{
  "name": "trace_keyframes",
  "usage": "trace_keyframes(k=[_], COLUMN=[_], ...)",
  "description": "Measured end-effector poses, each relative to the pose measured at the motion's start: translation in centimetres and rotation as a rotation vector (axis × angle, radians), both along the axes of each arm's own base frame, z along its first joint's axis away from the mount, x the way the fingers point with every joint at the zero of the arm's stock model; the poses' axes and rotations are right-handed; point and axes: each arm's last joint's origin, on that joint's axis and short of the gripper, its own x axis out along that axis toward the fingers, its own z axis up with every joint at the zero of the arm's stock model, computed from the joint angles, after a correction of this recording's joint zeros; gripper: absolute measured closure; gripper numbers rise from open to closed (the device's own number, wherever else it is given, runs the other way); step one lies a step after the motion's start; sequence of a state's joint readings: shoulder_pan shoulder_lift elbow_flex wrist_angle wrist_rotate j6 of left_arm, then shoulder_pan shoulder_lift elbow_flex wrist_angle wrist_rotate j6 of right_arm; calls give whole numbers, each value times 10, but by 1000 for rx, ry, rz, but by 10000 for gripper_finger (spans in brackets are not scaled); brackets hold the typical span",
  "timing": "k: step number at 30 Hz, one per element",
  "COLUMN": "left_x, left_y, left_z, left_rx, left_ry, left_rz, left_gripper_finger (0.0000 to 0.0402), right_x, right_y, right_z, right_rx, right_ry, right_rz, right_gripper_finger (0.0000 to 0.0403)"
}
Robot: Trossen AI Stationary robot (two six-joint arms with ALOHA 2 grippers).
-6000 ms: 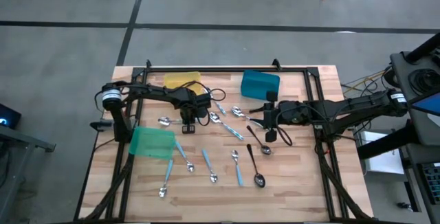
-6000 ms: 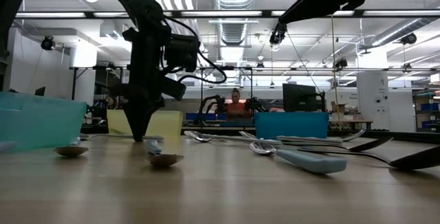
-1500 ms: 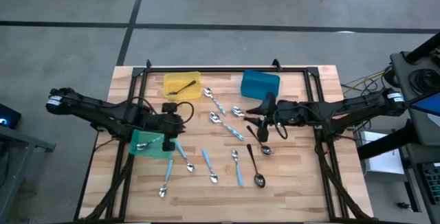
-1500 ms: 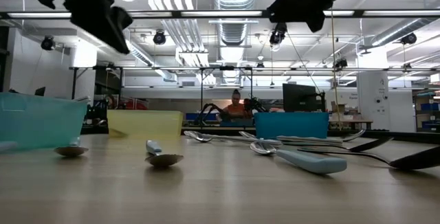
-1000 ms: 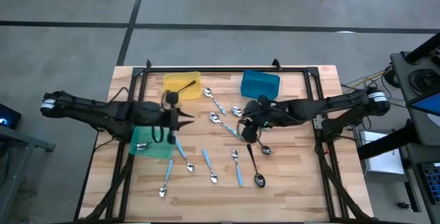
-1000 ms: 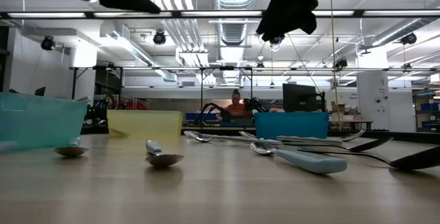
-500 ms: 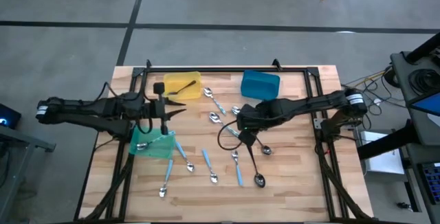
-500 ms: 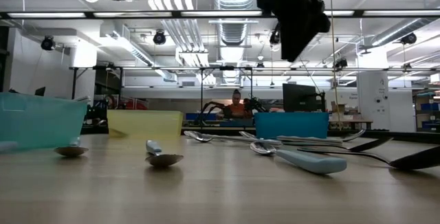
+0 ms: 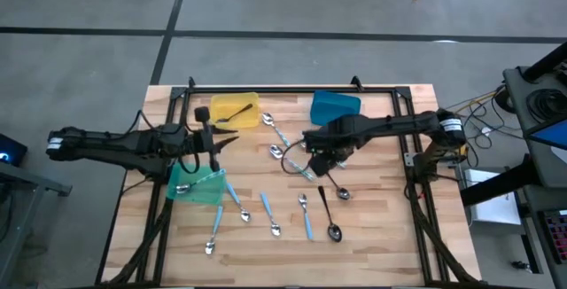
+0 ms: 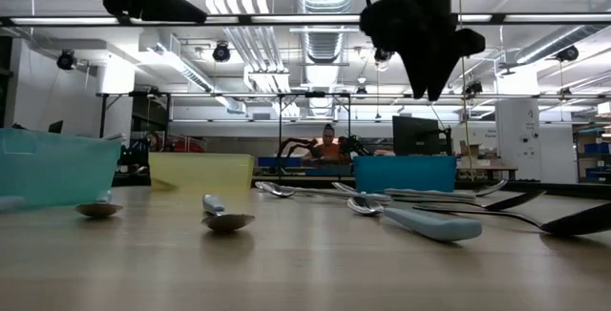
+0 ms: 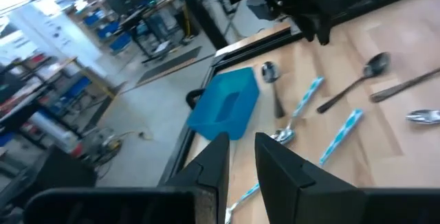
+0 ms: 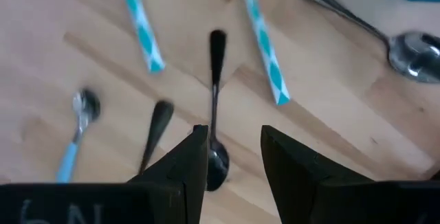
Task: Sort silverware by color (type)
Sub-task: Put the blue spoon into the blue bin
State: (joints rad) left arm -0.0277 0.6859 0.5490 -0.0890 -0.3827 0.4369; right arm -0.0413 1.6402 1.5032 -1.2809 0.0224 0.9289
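- So, biggest first: the wooden table (image 9: 390,227) holds three bins. The yellow bin (image 9: 217,122) and blue bin (image 9: 335,108) sit along the far edge, and the green bin (image 9: 205,193) is on the left side.
- Left arm reaches in from the left. The left gripper (image 11: 240,141) hangs in the air over the stretch between the yellow and green bins, fingers only a little apart with nothing between them.
- Right arm comes in from the right. The right gripper (image 12: 234,135) hovers up off the table near the middle, fingers spread and empty, right above a black spoon (image 12: 214,100) that lies flat on the wood.
- Most of the silverware (image 9: 283,187) is loose across the middle and near part of the table — light-blue-handled pieces (image 9: 264,205), spoons with teal-and-white patterned handles and a second dark spoon (image 9: 327,209).
- One dark utensil (image 9: 232,113) is already in the yellow bin.
- One silver spoon (image 9: 182,187) is in the green bin.
- Can't see into the blue bin from the side, and from above it looks plain blue.
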Motion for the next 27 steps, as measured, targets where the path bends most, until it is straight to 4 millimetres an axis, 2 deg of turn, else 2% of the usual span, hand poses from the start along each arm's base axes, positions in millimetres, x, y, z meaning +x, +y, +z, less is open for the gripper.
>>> trace_keyframes(k=[7, 14, 19, 24, 27], left_x=[-1, -2, -1, -1, -1], left_y=[0, 0, 0, 0, 0], left_z=[-2, -3, -3, -3, -4], left_rx=[1, 7, 17, 18, 18], left_ry=[23, 31, 35, 38, 40], left_rz=[2, 1, -2, -3, -3], left_gripper_finger=[349, 349, 349, 349, 349], right_x=[0, 8, 17, 24, 26], right_y=[-27, -34, -36, -36, -36], right_z=[-3, -16, -34, -52, -57], right_rx=[-90, -200, -225, -172, -170], right_ry=[5, 24, 64, 127, 141], right_rz=[-202, -296, -298, -225, -239], right_gripper_finger=[278, 278, 278, 278, 278])
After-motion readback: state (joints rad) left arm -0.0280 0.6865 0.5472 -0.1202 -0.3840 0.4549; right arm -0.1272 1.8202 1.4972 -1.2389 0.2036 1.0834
